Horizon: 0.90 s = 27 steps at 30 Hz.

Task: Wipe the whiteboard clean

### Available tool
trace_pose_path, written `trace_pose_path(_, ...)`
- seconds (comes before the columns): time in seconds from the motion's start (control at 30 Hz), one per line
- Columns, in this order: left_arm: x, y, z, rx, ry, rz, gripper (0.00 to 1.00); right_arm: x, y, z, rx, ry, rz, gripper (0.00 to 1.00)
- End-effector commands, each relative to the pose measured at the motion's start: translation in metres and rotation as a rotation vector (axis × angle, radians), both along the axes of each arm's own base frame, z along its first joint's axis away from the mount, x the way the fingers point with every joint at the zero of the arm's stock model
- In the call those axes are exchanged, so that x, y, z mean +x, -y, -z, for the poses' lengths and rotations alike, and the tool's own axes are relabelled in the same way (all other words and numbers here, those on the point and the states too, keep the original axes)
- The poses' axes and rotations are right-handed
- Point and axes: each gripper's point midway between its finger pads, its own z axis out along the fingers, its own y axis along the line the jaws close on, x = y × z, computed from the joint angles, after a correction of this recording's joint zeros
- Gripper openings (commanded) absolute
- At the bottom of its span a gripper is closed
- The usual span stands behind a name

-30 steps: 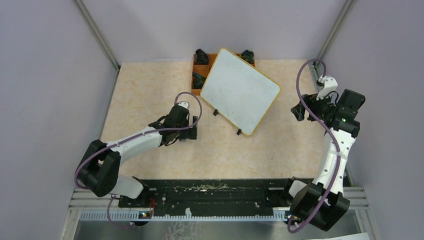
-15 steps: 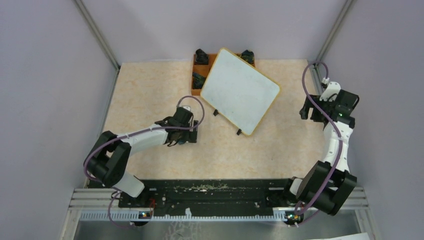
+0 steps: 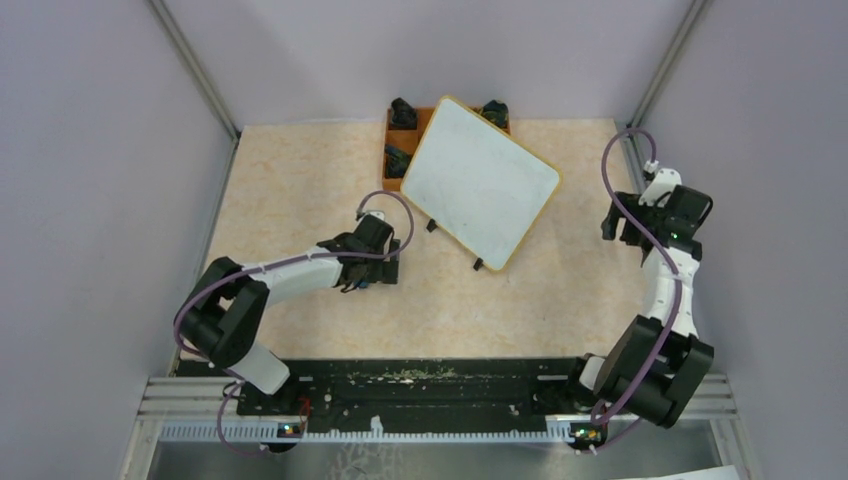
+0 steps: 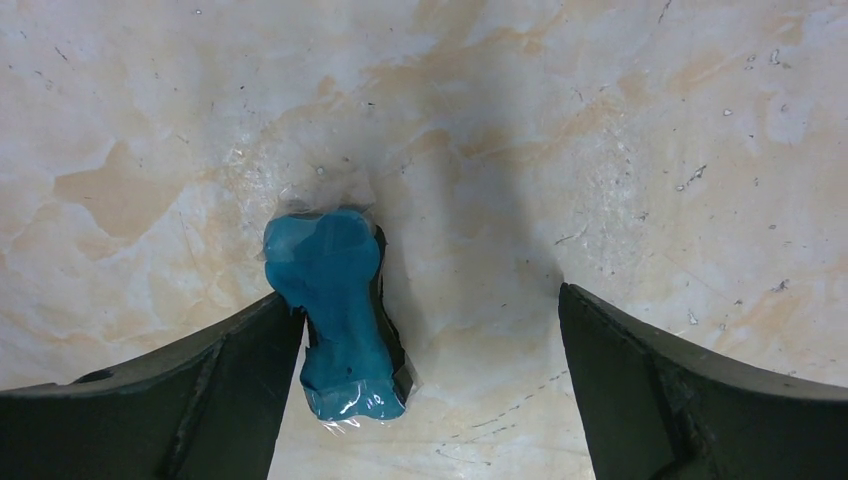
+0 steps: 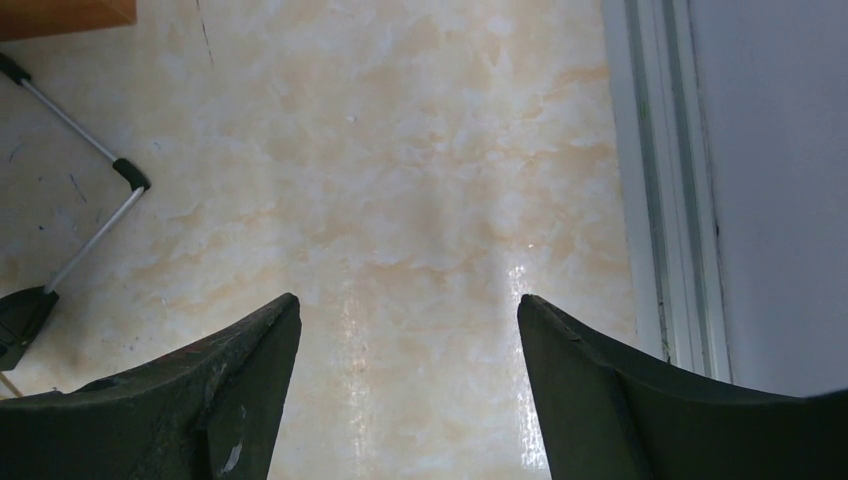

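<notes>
— Whiteboards?
— Just one whiteboard [image 3: 480, 180], white with a yellow frame. Two black feet [image 3: 432, 225] showing along its near edge.
— Trays?
— One orange tray [image 3: 391, 150], partly hidden behind the board. Three small black items [image 3: 403, 112] counted in it; too small to tell apart.
— Anything blue?
— One teal block [image 4: 335, 310] in clear wrap. No more than that single piece.
— Arms?
— Two: left arm [image 3: 290, 275] and right arm [image 3: 665, 290]. Two grippers as well, left gripper [image 4: 430, 310] and right gripper [image 5: 408, 310], two fingers apiece.
— Cables?
— Two purple cables [image 3: 612, 170], one per arm.
— Tables?
— One marbled table [image 3: 300, 180].
</notes>
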Motion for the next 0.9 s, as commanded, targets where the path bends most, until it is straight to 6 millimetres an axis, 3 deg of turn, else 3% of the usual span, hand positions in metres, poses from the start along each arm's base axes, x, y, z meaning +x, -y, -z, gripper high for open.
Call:
trace_pose_path(0.0,-0.001,0.003,-0.006,-0.041,0.025,-0.014,1.0,0.01,-0.005,0.008,0.028,0.031,-0.035,0.79)
trace_pose_path(0.4,0.013,0.007,-0.063,-0.162,0.232,-0.02,1.0,0.01,-0.013,0.022,0.055,0.043,-0.062,0.8)
trace_pose_path(0.87,0.015,0.001,-0.077,-0.179,0.292,-0.043,1.0,0.007,-0.016,0.027,0.044,0.075,-0.068,0.8)
